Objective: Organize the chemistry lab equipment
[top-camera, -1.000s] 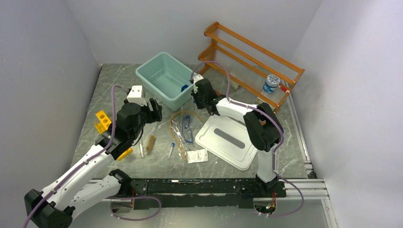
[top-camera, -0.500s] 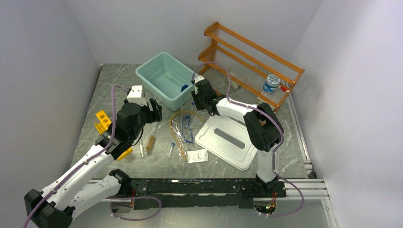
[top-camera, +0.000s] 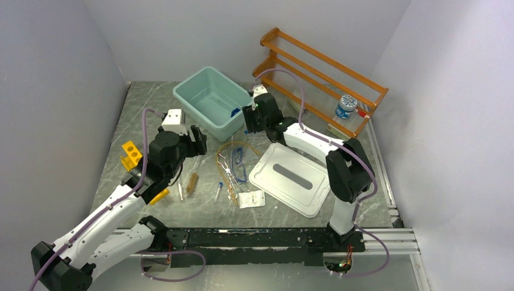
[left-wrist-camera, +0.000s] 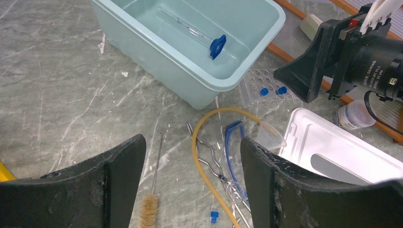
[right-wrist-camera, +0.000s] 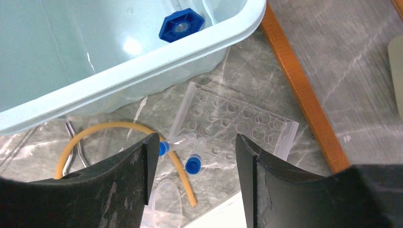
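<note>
My right gripper (right-wrist-camera: pixel 196 152) is open with nothing in it, just off the near right corner of the teal bin (right-wrist-camera: pixel 142 61). Below it two blue-capped vials (right-wrist-camera: pixel 192 164) lie on a clear well plate (right-wrist-camera: pixel 237 118). A blue-capped glass tube (left-wrist-camera: pixel 190 33) lies inside the bin. My left gripper (left-wrist-camera: pixel 190 156) is open too, above the amber tubing (left-wrist-camera: pixel 204 142), metal tongs (left-wrist-camera: pixel 209 161), blue-framed goggles (left-wrist-camera: pixel 233 147) and brush (left-wrist-camera: pixel 148 213). The yellow rack (top-camera: pixel 130 153) stands at the far left.
The orange shelf (top-camera: pixel 321 66) stands at the back right with a small jar (top-camera: pixel 346 106) on its lower tier. A white bin lid (top-camera: pixel 291 179) lies right of the loose items. A clear funnel (left-wrist-camera: pixel 271 135) rests beside the goggles.
The right gripper's jaws have opened, and it has risen a little beside the bin. The left arm has not moved.
</note>
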Controlling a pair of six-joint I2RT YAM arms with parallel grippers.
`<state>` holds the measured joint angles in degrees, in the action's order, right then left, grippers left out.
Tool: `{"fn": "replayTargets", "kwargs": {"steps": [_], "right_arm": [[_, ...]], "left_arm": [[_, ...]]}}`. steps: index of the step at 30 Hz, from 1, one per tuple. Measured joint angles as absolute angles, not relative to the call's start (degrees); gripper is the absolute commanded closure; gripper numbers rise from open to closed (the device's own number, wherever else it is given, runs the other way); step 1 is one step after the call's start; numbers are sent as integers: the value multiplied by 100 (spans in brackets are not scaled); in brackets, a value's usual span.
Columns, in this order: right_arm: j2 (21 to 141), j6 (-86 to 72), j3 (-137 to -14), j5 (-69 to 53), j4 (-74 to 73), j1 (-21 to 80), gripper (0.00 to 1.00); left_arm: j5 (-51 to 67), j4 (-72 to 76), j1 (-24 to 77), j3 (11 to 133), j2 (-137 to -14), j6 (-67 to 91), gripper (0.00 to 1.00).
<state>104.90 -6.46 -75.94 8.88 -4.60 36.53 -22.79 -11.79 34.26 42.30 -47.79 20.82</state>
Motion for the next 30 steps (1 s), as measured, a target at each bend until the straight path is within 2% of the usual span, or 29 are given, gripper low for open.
{"fn": "replayTargets", "kwargs": {"steps": [6, 13, 23, 27, 30], "right_arm": [[10521, -572, -7583, 1090, -484, 3811, 26], [10842, -392, -7631, 1205, -543, 4084, 25], [11078, -421, -7693, 1660, -720, 4104, 34], [11078, -515, -7695, 1796, -692, 4093, 41], [11078, -582, -7723, 1898, -690, 4091, 42]], "left_arm": [[-2279, -1181, 3426, 4230, -4779, 2080, 23], [-2281, -1181, 3424, 4230, -4777, 2080, 23], [-2281, -1181, 3422, 4230, -4768, 2080, 23], [-2281, -1181, 3422, 4230, -4768, 2080, 23], [-2281, -1181, 3422, 4230, -4768, 2080, 23]]}}
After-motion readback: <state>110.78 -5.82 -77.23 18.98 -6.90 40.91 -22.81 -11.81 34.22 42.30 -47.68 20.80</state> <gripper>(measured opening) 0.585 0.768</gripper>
